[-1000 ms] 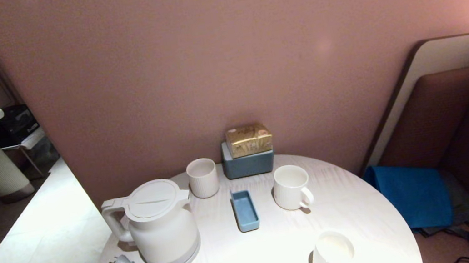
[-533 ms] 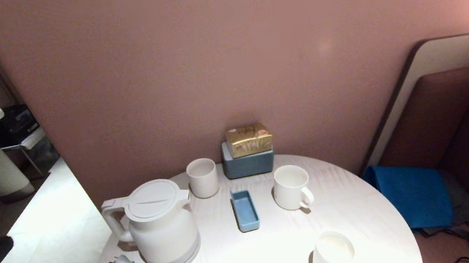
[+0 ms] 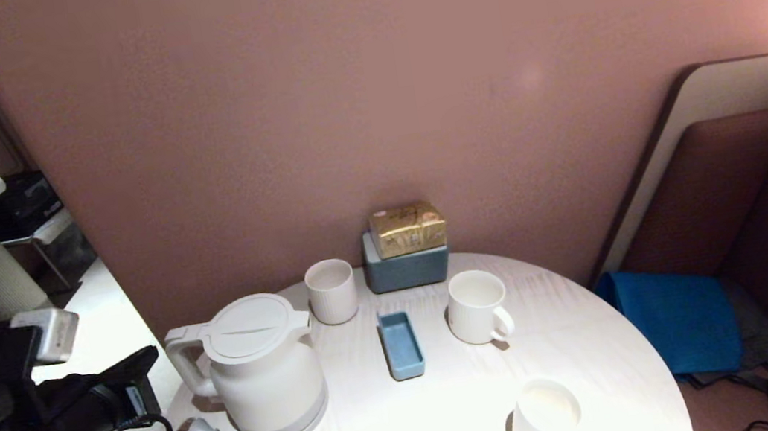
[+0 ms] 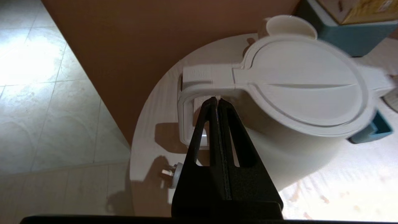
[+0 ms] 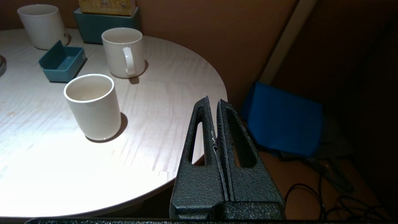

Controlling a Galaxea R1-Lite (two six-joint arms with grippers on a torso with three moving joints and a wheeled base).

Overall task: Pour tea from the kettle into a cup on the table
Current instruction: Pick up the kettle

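Here, your round counter [image 3: 597, 343] carries everything, and the middle of its near half lies bare, which suits a pour. The kettle [image 3: 267, 371] stands upright on its grey base at the counter's left side, lid on, loop handle turned outward toward your left arm; that, I judge, is why the left end effector [image 3: 141, 360] comes in from that side. Its fingers are pressed together and hold nothing, tips just short of the handle [image 4: 186, 118], so you need to spread them first. The ribbed cup [image 3: 476, 306] waits right of the blue tray [image 3: 401, 345], well apart from the kettle. Your right end effector [image 5: 214, 102] hangs off the counter's right edge, also pressed together, holding nothing.
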